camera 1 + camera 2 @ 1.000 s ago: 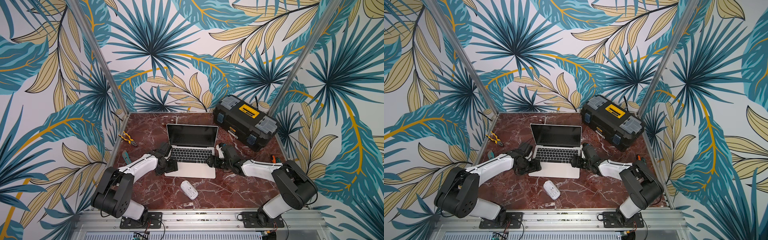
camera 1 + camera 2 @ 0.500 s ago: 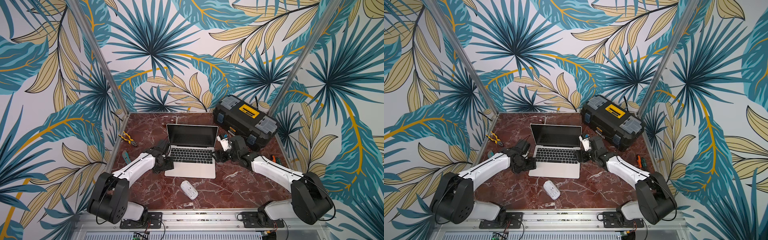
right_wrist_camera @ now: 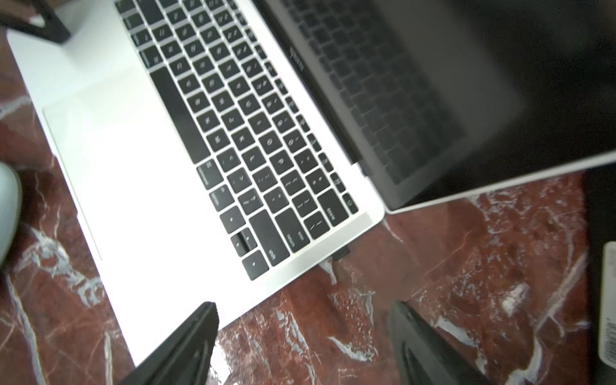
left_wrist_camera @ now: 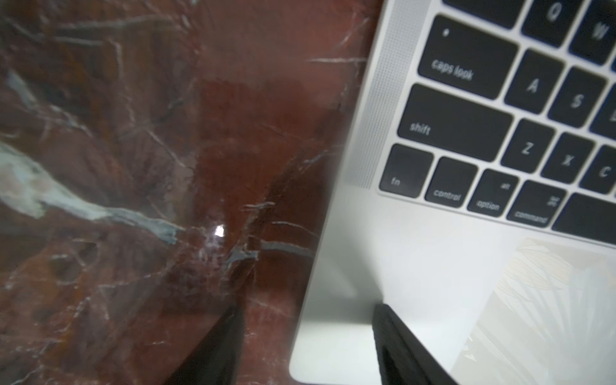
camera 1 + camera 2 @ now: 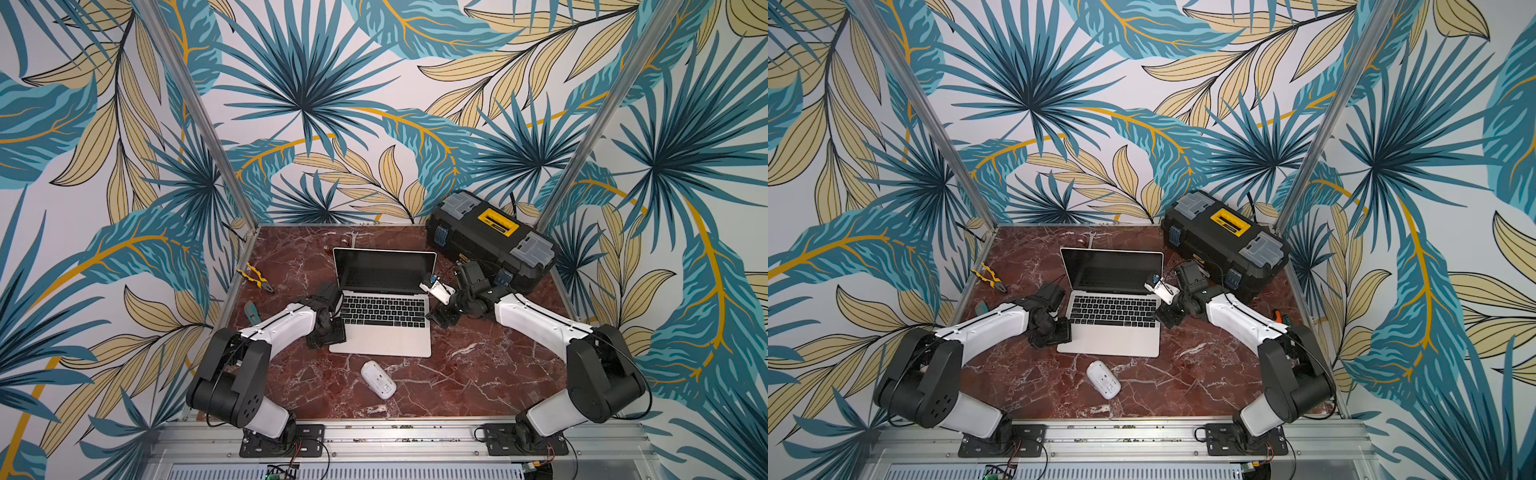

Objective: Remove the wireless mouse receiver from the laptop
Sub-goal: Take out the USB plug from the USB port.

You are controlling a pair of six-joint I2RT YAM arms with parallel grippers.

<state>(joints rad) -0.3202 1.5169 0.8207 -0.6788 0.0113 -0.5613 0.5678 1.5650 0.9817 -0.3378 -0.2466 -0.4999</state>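
On the marble table (image 5: 478,374), laptop (image 5: 382,332) open toward robot, receiver (image 3: 340,253) jutting rightward

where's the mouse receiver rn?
Right wrist view: the receiver is plugged into the right edge of the laptop, near the return key, ahead of the open right gripper.

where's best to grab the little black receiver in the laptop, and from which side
Pinch the receiver by its black stub, all that sticks out of the laptop edge by the return key. It points sideways, flat over the table, so come from the laptop's right with the open right gripper, likely pulling straight out.
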